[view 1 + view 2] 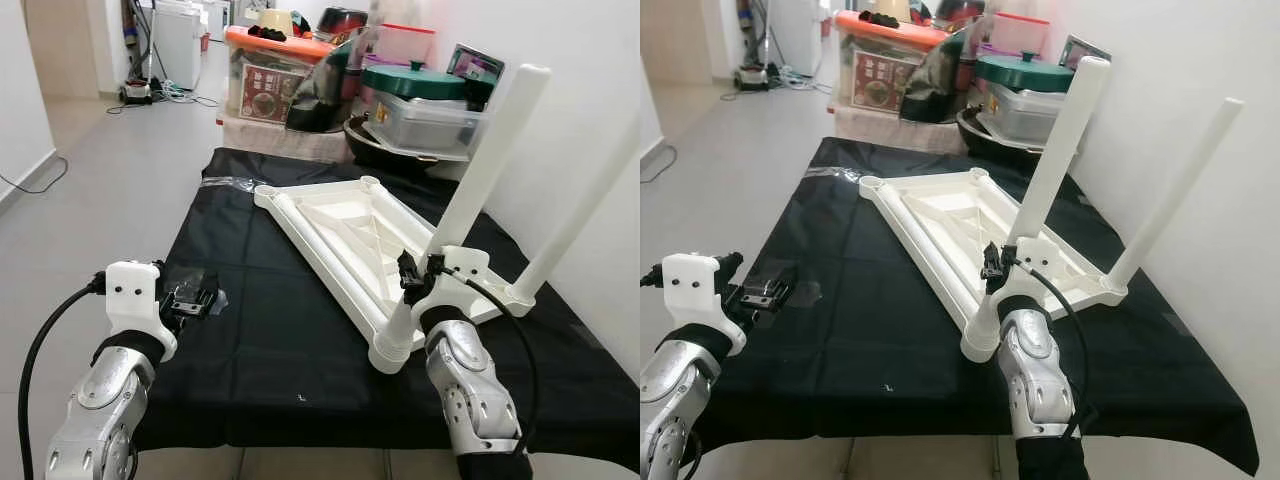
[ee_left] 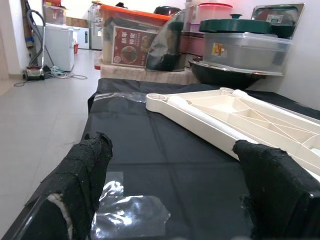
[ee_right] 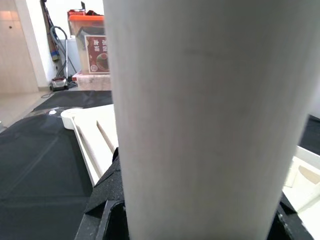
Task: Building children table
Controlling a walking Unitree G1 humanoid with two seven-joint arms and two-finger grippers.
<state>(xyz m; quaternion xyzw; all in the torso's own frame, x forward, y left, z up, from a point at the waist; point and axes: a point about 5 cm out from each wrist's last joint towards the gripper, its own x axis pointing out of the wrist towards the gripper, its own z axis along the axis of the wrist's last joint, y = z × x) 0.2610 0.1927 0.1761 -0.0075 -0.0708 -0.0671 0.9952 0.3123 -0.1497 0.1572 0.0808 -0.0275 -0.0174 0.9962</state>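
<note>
On tabletop (image 1: 330, 225) (upturned): two legs (image 1: 490, 160).

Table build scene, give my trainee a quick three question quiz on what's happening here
1. True or false: the right gripper is shut on a leg.
2. How many legs stand in the tabletop now? A) one B) two C) four
3. Fill in: the left gripper hovers open over the black ____.

Key:
1. True; its fingers clamp the near leg low down.
2. B; the near leg and a far leg by the wall.
3. Cloth.
</note>
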